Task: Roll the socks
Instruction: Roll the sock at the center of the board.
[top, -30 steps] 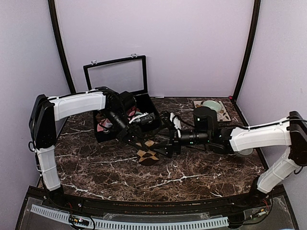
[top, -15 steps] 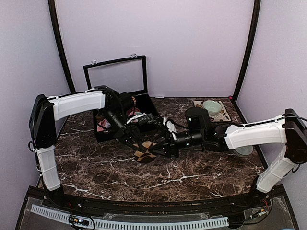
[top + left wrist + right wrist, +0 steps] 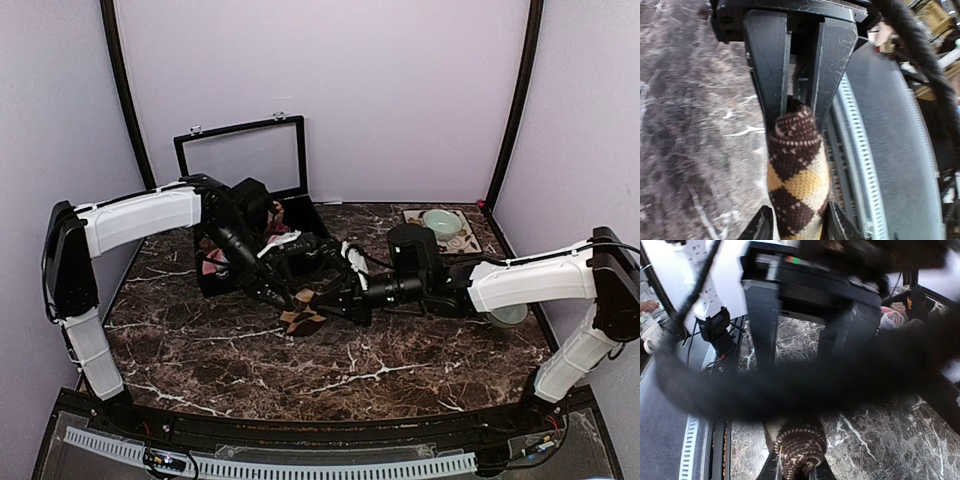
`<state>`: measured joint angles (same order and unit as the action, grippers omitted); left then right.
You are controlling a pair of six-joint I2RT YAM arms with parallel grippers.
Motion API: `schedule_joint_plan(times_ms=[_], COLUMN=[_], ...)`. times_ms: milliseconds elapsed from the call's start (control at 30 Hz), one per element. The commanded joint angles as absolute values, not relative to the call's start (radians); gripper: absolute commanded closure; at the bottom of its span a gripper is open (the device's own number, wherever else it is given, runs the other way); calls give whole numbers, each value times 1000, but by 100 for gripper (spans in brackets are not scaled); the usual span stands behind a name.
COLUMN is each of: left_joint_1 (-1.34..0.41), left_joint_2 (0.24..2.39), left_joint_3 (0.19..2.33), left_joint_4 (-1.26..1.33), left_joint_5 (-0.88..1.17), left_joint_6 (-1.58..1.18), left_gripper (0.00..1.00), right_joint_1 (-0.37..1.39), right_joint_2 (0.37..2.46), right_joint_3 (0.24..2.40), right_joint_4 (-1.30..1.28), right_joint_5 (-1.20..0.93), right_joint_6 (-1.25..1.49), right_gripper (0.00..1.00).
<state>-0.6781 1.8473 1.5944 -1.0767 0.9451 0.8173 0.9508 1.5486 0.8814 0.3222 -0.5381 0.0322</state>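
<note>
One checked sock counted; both my arms reached inward, low; only the right pincer clamped it.

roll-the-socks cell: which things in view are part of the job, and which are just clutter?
Job:
- brown checked sock, gripped by right gripper
- pink sock, in the black box

Lying about:
- black box, lid open
- green bowl
- patterned mat under the bowl
</note>
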Motion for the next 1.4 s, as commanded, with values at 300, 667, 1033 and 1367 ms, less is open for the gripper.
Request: schedule_joint_plan(times_ms=[300,667,1033,1367], left_joint_1=[-779,-849,-881,-868], left_joint_2=[1612,1554,1545,1599], left_joint_3=[1345,1250,1171,1319], left_joint_4=[-715,-509,-380,-800], left_joint_5=[501,188,-79,615], left_joint_6=[740,738,777,735], left_gripper=[54,53,83,100], right_joint_1=[970,1010,1022,1039], right_joint_2=[1621,1665,1697,1607], right_joint_3=[887,944,968,909], right_joint_4=[516,498,508,547], right_joint_5=[-372,-297,-328,-354], right_joint_6=[296,450,581,365], right_gripper=[100,100,100,53])
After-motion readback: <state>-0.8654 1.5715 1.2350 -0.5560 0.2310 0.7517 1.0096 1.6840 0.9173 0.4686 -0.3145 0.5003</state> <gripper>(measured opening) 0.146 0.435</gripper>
